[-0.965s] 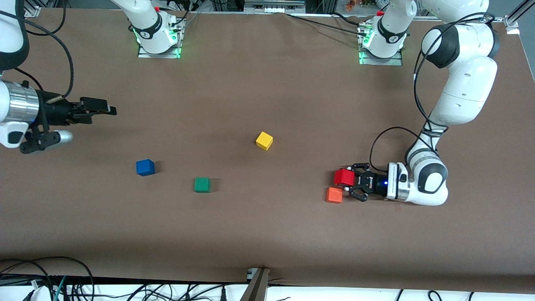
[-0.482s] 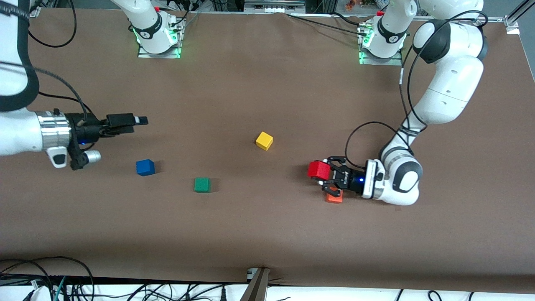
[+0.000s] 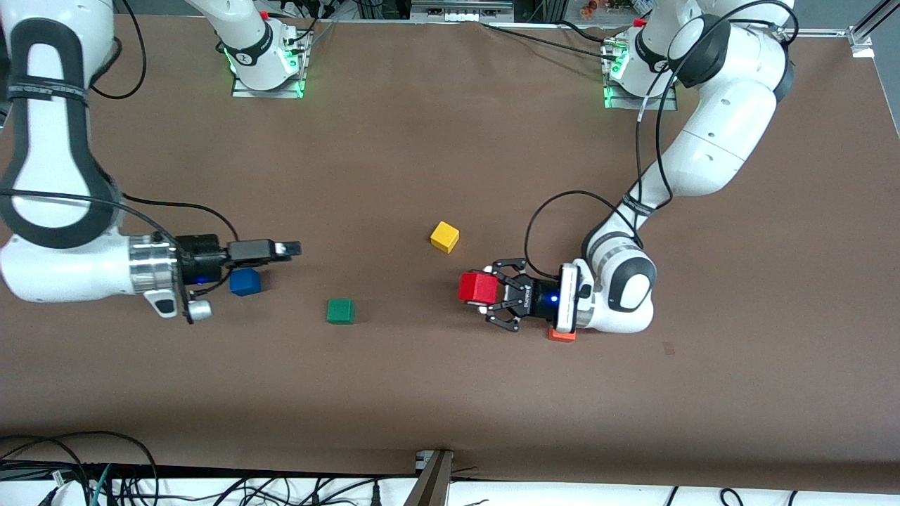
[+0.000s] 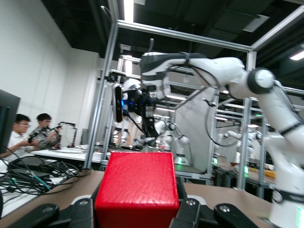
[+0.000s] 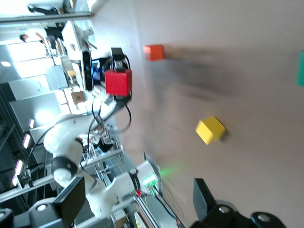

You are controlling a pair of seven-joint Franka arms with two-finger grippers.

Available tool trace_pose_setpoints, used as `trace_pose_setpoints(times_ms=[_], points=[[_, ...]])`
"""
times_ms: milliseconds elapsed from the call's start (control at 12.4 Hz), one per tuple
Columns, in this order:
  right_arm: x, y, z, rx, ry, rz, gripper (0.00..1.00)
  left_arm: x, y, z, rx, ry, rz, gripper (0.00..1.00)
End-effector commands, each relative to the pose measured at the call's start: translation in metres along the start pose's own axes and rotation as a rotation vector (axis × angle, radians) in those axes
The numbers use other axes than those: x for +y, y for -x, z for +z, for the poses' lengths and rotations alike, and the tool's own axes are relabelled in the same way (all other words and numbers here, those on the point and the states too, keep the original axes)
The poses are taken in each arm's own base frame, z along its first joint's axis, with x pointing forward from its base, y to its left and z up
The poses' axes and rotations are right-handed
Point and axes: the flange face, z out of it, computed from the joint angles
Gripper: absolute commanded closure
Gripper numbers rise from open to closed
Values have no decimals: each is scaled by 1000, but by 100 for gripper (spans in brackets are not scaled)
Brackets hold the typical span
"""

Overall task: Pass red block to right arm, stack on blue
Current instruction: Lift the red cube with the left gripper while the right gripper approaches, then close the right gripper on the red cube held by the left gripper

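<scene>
I had carried the small bright red cube (image 3: 477, 288), pinched in the left end effector (image 3: 492, 302), off the small orange cube (image 3: 561, 334) toward mid-tabletop (image 3: 450, 393). The right end effector (image 3: 288, 248), fingers spread and empty, had advanced over the small blue cube (image 3: 244, 282) to face it. I judged the handover close, the gap not yet bridged.

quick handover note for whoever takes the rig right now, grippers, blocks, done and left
Left gripper: shut on the red block, in the air above the table, pointing toward the right arm.
Right gripper: open, empty, over the table beside the blue block.
Blue block sits on the table, nothing on it.
Done: red picked up.
Left: hand red to the right gripper, stack it on blue.
</scene>
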Motion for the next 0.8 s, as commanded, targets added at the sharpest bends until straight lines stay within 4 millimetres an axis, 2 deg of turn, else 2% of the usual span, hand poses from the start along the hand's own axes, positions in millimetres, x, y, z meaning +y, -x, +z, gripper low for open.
trace_pose_setpoints(times_ms=[0, 241, 402, 563, 724], points=[[-19, -8, 33, 55, -20, -13, 0, 13, -14, 64, 9, -80, -51, 100], [-44, -10, 76, 106, 12, 48, 0, 23, -25, 121, 11, -116, -107, 100], [-51, -9, 91, 121, 21, 67, 0, 33, -30, 157, 19, -134, -112, 100], [-54, -9, 98, 129, 26, 72, 0, 41, -35, 180, 28, -138, -108, 100], [-48, -7, 98, 125, 32, 88, 0, 42, -40, 186, 38, -135, -104, 100]])
